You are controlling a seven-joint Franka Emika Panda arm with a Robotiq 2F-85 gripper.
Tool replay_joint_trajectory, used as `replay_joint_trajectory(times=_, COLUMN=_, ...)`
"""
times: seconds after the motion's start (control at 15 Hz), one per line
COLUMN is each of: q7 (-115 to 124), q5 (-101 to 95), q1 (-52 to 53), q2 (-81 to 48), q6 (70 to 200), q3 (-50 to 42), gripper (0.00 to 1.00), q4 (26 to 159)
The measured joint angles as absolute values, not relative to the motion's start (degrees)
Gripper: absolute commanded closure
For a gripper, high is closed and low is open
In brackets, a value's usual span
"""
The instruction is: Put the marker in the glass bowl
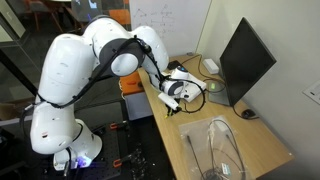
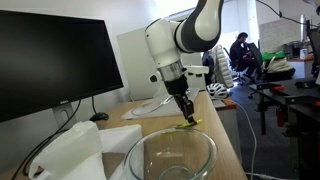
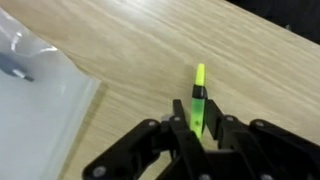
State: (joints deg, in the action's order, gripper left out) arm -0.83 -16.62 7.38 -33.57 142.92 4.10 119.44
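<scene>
The marker (image 3: 198, 92) is a slim yellow-green stick lying on the wooden desk (image 3: 150, 50). In the wrist view it sits between the two black fingers of my gripper (image 3: 198, 125), which do not yet press on its sides. In an exterior view the gripper (image 2: 186, 114) is down at the desk surface with the marker (image 2: 187, 123) at its tips. The glass bowl (image 2: 170, 155) stands just in front of that spot, close to the camera. The bowl shows in an exterior view (image 1: 222, 150). The gripper also shows from above (image 1: 172, 103).
A black monitor (image 2: 50, 60) stands on the desk, seen from the front. A mouse (image 2: 98, 117) lies near it. A white bundle (image 2: 70, 150) sits beside the bowl. The desk edge (image 1: 160, 120) runs close to the gripper.
</scene>
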Motion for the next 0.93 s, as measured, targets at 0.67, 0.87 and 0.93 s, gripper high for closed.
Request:
replay_joint_trajectory(times=0.67, q7=-0.9, q5=-14.8, q1=8.1, q2=-37.1, q6=141.6, q3=4.3, gripper=1.00, q4=115.2)
replay_joint_trajectory(times=0.87, q7=-0.9, q5=-12.4, q1=8.0, q2=-36.7, q6=141.6, q3=4.5, gripper=0.96, q4=114.5)
replay_joint_trajectory(times=0.93, q7=-0.8, q5=-11.5, q1=8.0, q2=-36.2, q6=141.2, q3=4.5, gripper=0.96, q4=114.3)
